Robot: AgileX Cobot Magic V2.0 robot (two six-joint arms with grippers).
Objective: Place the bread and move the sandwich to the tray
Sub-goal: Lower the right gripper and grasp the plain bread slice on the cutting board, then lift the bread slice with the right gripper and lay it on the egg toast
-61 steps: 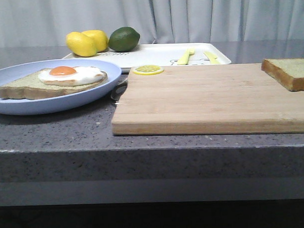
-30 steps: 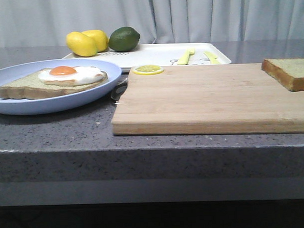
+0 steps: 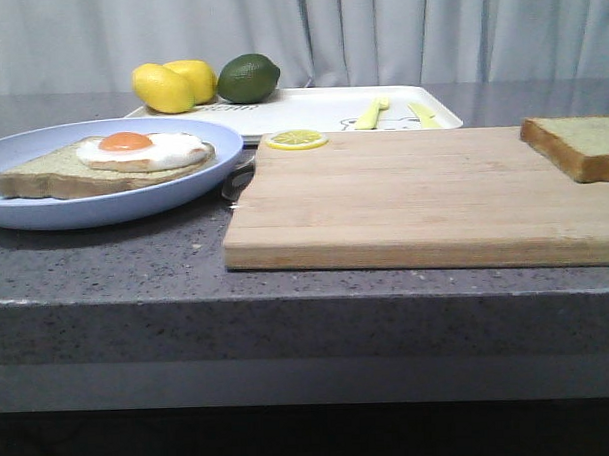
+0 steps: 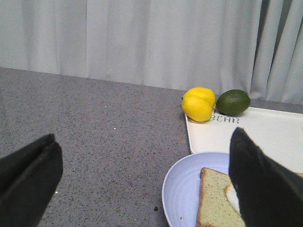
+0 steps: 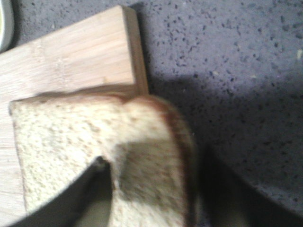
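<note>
The bread (image 3: 577, 143) lies at the far right corner of the wooden cutting board (image 3: 414, 199), cut off by the front view's edge. In the right wrist view my right gripper (image 5: 151, 189) straddles the bread (image 5: 71, 137): one finger lies on its pale face, the other sits outside the brown crust. The sandwich (image 3: 102, 165), bread with a fried egg, sits on the pale-blue plate (image 3: 84, 211) at the left. My left gripper (image 4: 142, 179) is wide open and empty above the counter, beside the plate (image 4: 182, 189). The white tray (image 3: 320, 107) lies behind the board. Neither gripper shows in the front view.
Two lemons (image 3: 174, 84) and an avocado (image 3: 247, 78) sit at the tray's far left corner. Yellow toy cutlery (image 3: 373, 113) lies on the tray. A lemon slice (image 3: 296, 139) rests at the board's back left corner. Grey curtains hang behind the speckled counter.
The bread has shifted slightly left at the board's right corner. The plate, sandwich and tray have not moved.
</note>
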